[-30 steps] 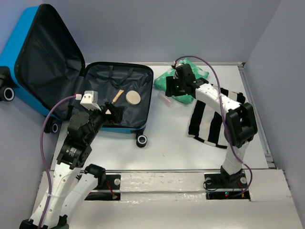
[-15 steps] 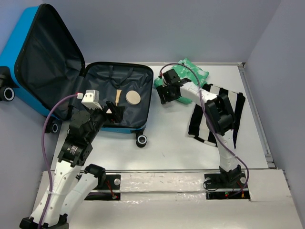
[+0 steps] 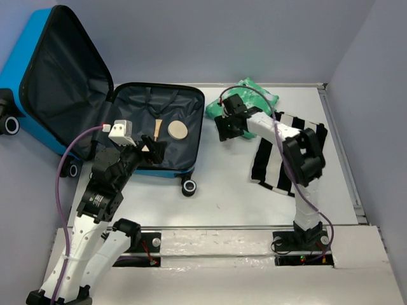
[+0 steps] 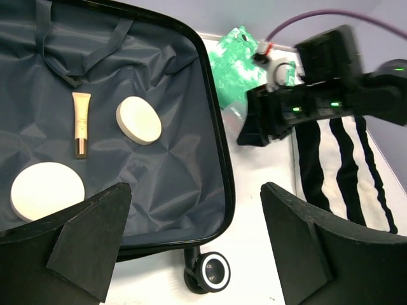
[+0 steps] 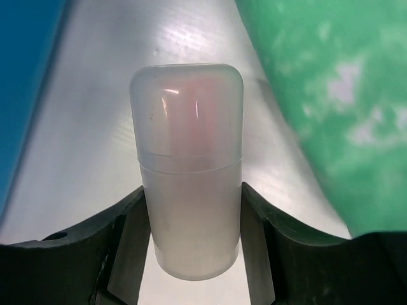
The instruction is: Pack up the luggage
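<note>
Open on the left of the table point(image 3: 222, 190): the luggage point(image 3: 137, 105), lid tilted back. At its near rim, spread wide and empty: left tool point(image 3: 151, 148). Just outside its right rim: right tool point(image 3: 226, 129), clamped on a translucent capped bottle point(image 5: 187, 171). A second ago over the green packet point(image 3: 257, 95); since lowered. Left tool unmoved.

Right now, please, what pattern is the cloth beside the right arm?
The cloth is black-and-white striped, clearest in the left wrist view.
</note>
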Action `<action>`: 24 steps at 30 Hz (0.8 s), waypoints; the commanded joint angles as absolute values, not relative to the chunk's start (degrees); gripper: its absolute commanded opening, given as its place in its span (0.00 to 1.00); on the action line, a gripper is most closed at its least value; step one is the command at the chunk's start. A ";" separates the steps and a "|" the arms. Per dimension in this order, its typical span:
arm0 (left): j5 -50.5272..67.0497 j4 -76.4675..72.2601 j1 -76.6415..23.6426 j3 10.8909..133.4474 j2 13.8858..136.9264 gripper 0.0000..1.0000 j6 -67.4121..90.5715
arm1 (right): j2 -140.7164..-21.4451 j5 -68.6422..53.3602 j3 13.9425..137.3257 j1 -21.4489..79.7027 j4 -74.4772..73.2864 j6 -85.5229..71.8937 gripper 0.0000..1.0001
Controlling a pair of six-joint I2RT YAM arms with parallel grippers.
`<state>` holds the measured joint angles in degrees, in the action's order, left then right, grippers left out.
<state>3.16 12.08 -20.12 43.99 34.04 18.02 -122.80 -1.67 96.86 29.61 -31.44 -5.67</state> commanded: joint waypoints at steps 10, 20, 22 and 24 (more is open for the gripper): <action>4.66 9.40 -19.25 43.95 32.26 0.94 17.67 | -114.23 -17.56 116.81 41.21 -26.61 -15.20 0.60; 14.29 7.13 -18.11 43.24 36.99 0.99 19.94 | -94.34 -7.33 87.79 33.76 -19.52 -23.10 0.78; 17.65 5.28 -18.54 42.80 38.23 0.99 21.52 | -87.40 -4.58 80.98 30.43 -18.11 -24.34 0.75; 17.15 3.25 -24.58 43.15 40.41 0.99 23.90 | -77.55 -0.81 75.17 28.14 -16.70 -25.40 0.66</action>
